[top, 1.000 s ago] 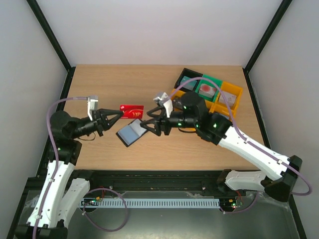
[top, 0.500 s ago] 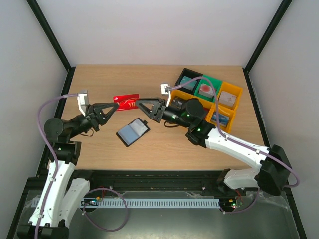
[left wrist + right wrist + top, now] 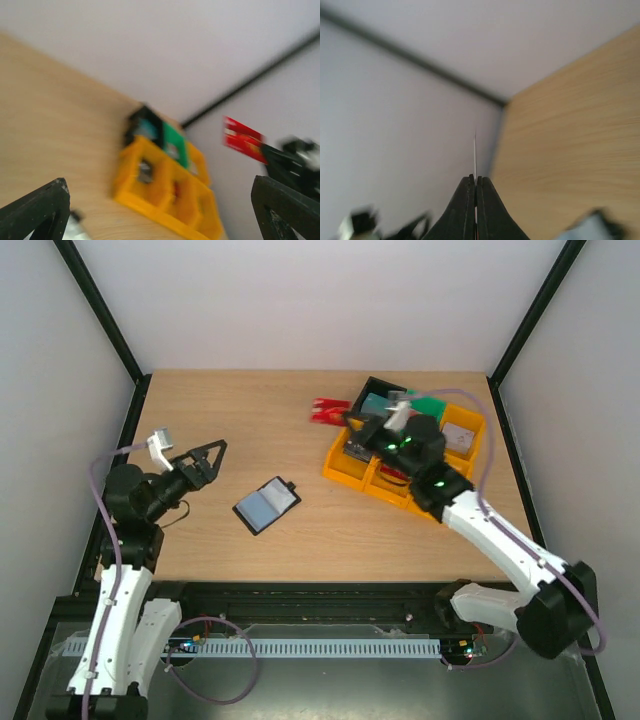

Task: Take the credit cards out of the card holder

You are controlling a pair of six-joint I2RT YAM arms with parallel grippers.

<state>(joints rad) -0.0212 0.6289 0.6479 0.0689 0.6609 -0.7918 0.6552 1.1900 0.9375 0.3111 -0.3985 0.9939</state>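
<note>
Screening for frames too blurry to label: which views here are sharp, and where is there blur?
Top external: sharp and evenly lit, only the red card smeared. Left wrist: blurred throughout, the yellow bin soft-edged. Right wrist: the right gripper crisp, the card a thin edge-on line, lower corners blurred.

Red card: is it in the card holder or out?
Out. The right gripper is shut on the red card, well apart from the card holder.

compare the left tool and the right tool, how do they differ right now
The left tool is wide open and empty; the right tool is shut on the thin red plastic card. The left tool is over the left side of the wooden table; the right tool is by the yellow plastic bin. Both are black, two-fingered and raised off the table.
</note>
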